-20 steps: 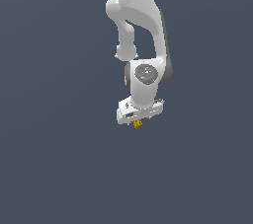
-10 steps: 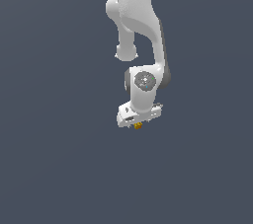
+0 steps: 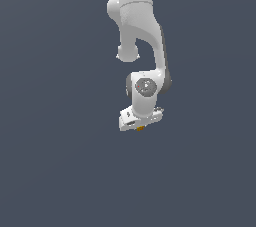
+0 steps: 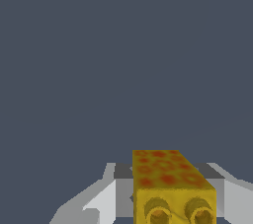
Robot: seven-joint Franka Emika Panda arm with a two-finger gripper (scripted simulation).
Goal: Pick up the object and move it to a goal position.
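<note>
One spotted yellow cube (image 4: 170, 183) — clamped between the two fingers (image 4: 106, 201) of one end effector (image 3: 140, 127).

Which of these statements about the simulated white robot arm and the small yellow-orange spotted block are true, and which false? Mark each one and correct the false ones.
1. The small yellow-orange block with reddish spots sits between the fingers of the white gripper. True.
2. The block lies on the ground far from the gripper. False: in the exterior view it shows right at the gripper's lower end.
3. The block is plain blue. False: it is yellow-orange with darker reddish spots.
4. In the exterior view the block looks much smaller than the gripper. True.
5. The background is a plain dark grey-blue. True.
</note>
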